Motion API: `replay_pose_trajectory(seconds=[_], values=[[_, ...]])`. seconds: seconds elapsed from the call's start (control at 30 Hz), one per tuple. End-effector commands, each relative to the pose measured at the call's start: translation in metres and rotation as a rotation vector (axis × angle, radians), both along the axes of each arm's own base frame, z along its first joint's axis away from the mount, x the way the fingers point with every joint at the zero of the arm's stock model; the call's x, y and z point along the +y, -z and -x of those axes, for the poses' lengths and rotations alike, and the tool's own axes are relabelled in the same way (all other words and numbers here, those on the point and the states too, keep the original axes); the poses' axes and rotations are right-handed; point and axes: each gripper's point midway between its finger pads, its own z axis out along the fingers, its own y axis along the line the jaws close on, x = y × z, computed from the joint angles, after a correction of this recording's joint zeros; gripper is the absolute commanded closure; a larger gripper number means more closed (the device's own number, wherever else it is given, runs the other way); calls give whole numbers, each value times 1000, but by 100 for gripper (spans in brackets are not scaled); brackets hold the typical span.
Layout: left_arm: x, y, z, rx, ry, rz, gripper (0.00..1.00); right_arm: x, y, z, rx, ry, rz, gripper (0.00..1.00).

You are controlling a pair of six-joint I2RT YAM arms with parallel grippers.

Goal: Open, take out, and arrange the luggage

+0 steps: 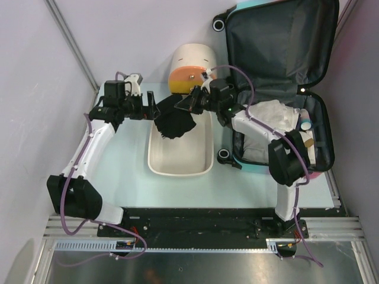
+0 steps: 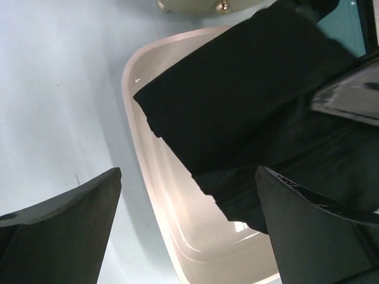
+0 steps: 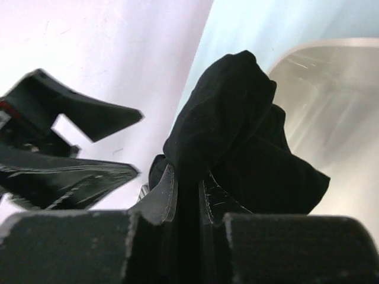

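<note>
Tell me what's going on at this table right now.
The right gripper is shut on a black cloth and holds it up over the cream tub in the middle of the table. The left gripper is wide open close beside the cloth, not gripping it. The luggage lies open on the right, with white items in its lower half.

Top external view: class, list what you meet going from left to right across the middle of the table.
left gripper → black cloth → luggage. The tub, the cream box and the right gripper overlap the cloth, so they are left out.
</note>
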Motion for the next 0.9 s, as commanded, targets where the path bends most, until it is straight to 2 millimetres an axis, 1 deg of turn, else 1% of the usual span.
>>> replay_pose_trajectory(seconds=[0.0,0.07,0.13,0.17,0.27,0.3,0.4,0.43,0.47,0.5,0.53,0.57,0.6,0.67,0.7,0.73,0.77,0.8,0.83,0.87], values=[[15,-17,3,-72,-31,3,0,14,34,-19,8,47,-70,100],[19,-14,5,-65,-39,2,0,20,82,-23,66,64,-25,100],[20,-13,8,-64,-37,3,0,18,108,-28,79,82,18,100],[21,-12,9,-65,-35,-1,0,15,125,-31,106,97,44,100],[25,-13,9,-72,-37,-9,0,3,140,-42,98,149,103,100],[25,-11,8,-69,-37,-10,0,-3,143,-48,86,187,128,100],[25,-9,7,-61,-33,-7,0,-14,153,-55,45,224,199,100],[24,-5,6,-51,-30,-7,0,-15,155,-56,33,220,215,83],[23,-6,5,-51,-23,-3,0,-16,155,-56,15,211,228,62],[22,-5,4,-51,-21,-4,0,-16,150,-56,1,206,231,33],[22,-5,2,-46,-19,-1,0,-15,147,-55,-8,202,236,21],[21,-6,2,-48,-9,3,0,-15,141,-55,-37,190,254,11],[20,-8,1,-53,-2,3,0,-15,129,-53,-60,178,251,0],[17,-14,-2,-68,17,8,0,-15,110,-49,-110,146,251,0],[16,-16,-3,-72,24,11,0,-18,100,-50,-130,142,250,0],[14,-21,-5,-86,37,11,0,-22,77,-48,-170,139,238,0],[13,-25,-6,-94,44,14,0,-26,66,-46,-209,119,244,1],[11,-30,-6,-107,58,19,0,-37,51,-49,-245,124,244,0],[10,-32,-7,-115,69,15,0,-45,29,-45,-284,118,242,0],[10,-32,-9,-117,72,12,0,-51,17,-42,-313,109,250,0]])
